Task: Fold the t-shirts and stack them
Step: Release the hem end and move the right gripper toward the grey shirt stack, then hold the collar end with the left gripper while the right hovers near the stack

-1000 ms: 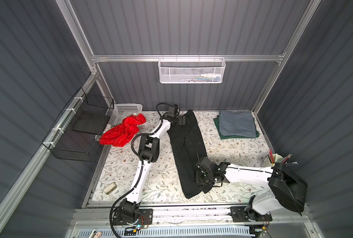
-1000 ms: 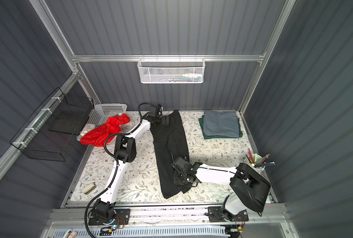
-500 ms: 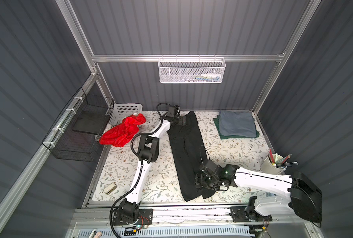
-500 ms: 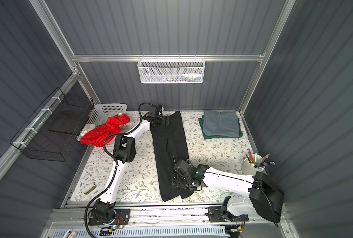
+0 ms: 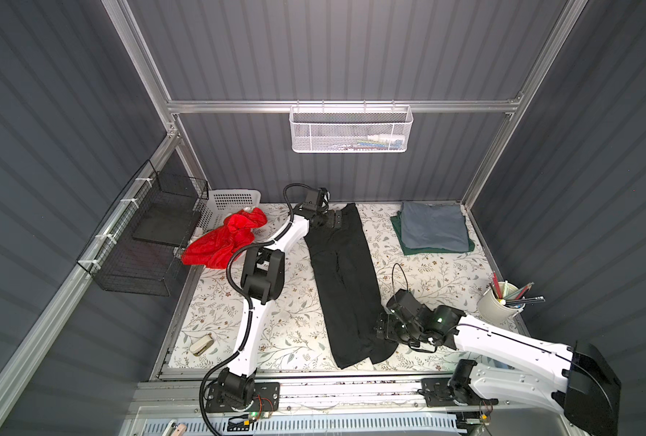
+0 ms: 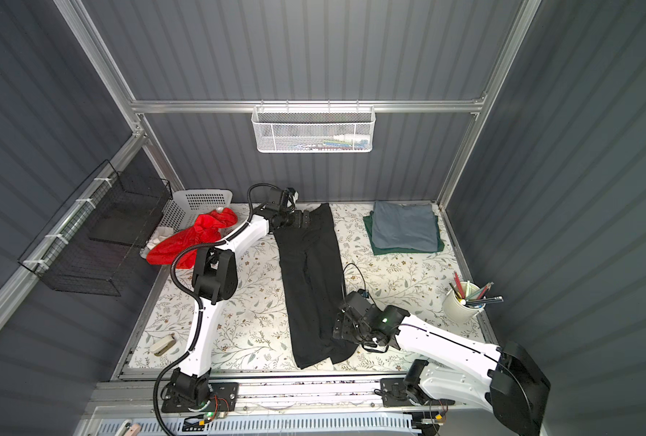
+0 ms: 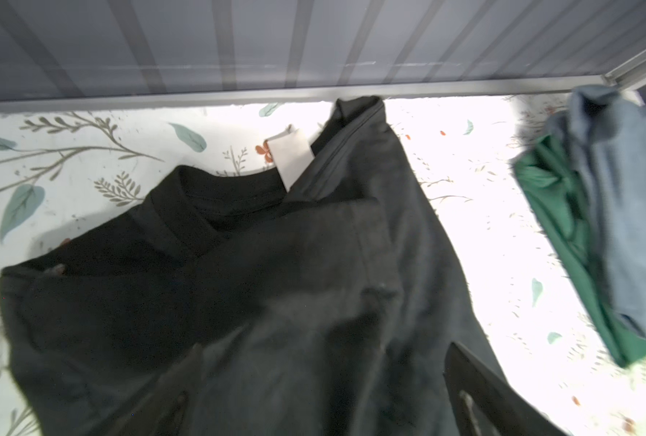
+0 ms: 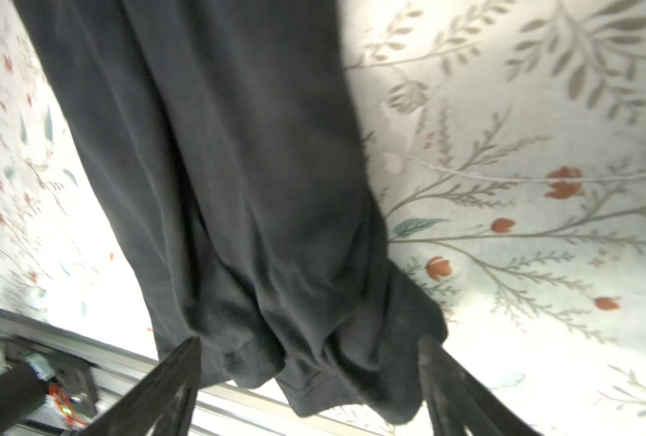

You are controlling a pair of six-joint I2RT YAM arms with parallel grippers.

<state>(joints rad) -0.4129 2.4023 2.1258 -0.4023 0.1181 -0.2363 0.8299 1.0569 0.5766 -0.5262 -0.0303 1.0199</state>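
The right gripper (image 5: pixel 381 329) is at the black t-shirt's bunched hem by the desk's (image 5: pixel 283 313) near edge, and its fingers (image 8: pixel 185 362) are spread wide, released. The left gripper (image 5: pixel 332 219), raised, gapes over the collar at the far edge. There are four t-shirts: the black one mid-desk, the red t-shirt (image 5: pixel 227 241) at the far left corner, and the blue-grey t-shirt (image 5: pixel 432 226) atop the green t-shirt (image 5: pixel 399 230) at the far right corner.

Long black t-shirt (image 6: pixel 310 279) flat on floral table (image 6: pixel 253 309), left gripper (image 6: pixel 308 219) at its collar end, right gripper (image 6: pixel 338 326) beside its hem
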